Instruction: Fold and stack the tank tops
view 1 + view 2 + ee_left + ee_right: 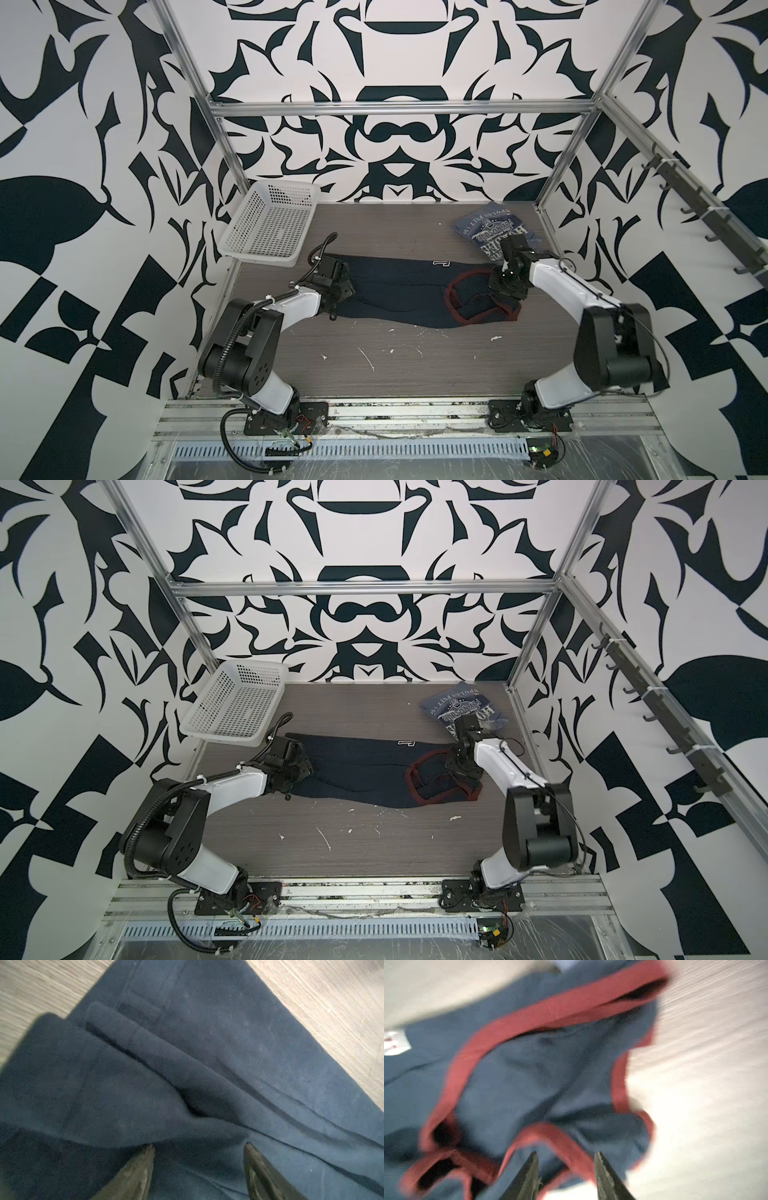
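Plainly, the navy tank top (395, 291) lies mid-table (395, 365), folded lengthwise into a long band running left to right. Its hem end is at the left and its red-trimmed straps (529, 1016) are bunched at the right. The slate-blue tank top (482, 226) sits as a folded packet at the far right corner, well apart from the white basket (259, 258) at the far left.

The left gripper (200, 1147) hangs over the hem end with its fingers (137, 1174) apart, tips close above the cloth beside a raised ridge, nothing pinched. The right gripper (566, 1154) is over the strap end, fingers apart too, with a red-edged loop under the tips. That view is blurred, so I cannot tell whether they touch it.

I judge the navy top light, limp and soft: it will sag and drag rather than hold a shape, and its layers may slide apart. A pinch should take all layers at once. At the left, the hem corners look the best hold. At the right, the thicker red binding should grip better than loose body cloth, though 1 strap lifted alone would likely pull the fold open.
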